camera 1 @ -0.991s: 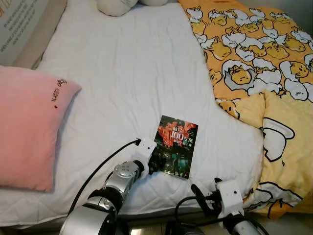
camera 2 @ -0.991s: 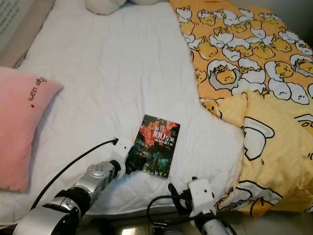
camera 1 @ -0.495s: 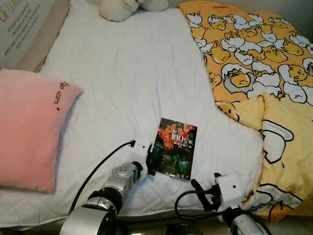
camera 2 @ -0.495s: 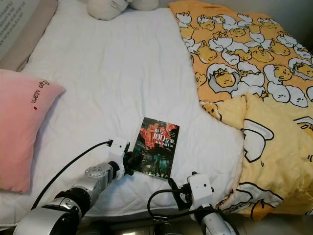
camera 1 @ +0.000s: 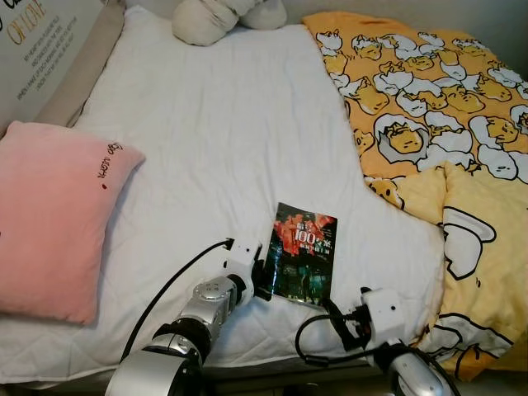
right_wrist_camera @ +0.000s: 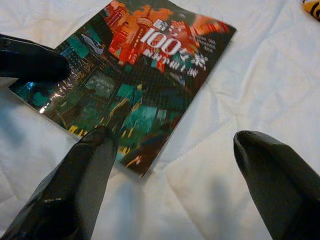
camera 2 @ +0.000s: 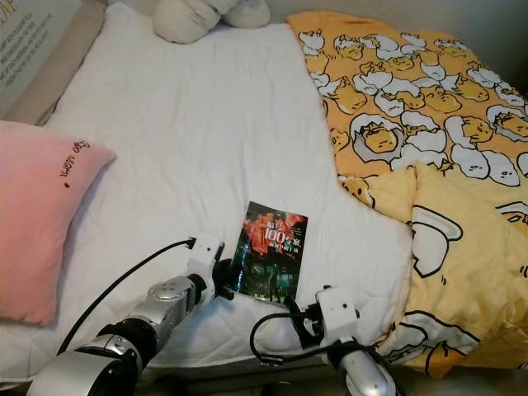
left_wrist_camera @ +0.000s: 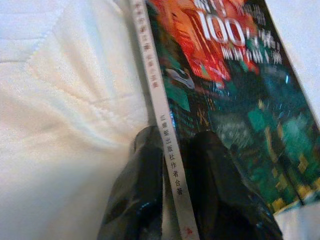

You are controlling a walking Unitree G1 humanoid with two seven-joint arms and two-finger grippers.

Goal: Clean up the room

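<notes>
A book point(camera 1: 304, 262) with a dark cover of red and green and "100" in white lies flat on the white bed sheet point(camera 1: 214, 140), near the front edge. My left gripper point(camera 1: 264, 279) is at the book's left side, shut on its spine. In the left wrist view one black finger point(left_wrist_camera: 142, 190) lies under the spine and the other presses on the cover point(left_wrist_camera: 235, 125). My right gripper point(right_wrist_camera: 172, 137) stands open just in front of the book's near right corner, with its fingers point(right_wrist_camera: 85, 175) spread wide above the sheet.
A pink pillow point(camera 1: 49, 223) lies at the left. A yellow duvet point(camera 1: 437, 107) with a cartoon print covers the right side and hangs over the front corner. A cream plush toy point(camera 1: 219, 15) sits at the head, and a lettered board point(camera 1: 37, 45) leans at the far left.
The camera has tilted, so the whole scene sits lower in the picture. My left gripper stays on the book's spine. My right gripper has edged closer to the book's near corner.
</notes>
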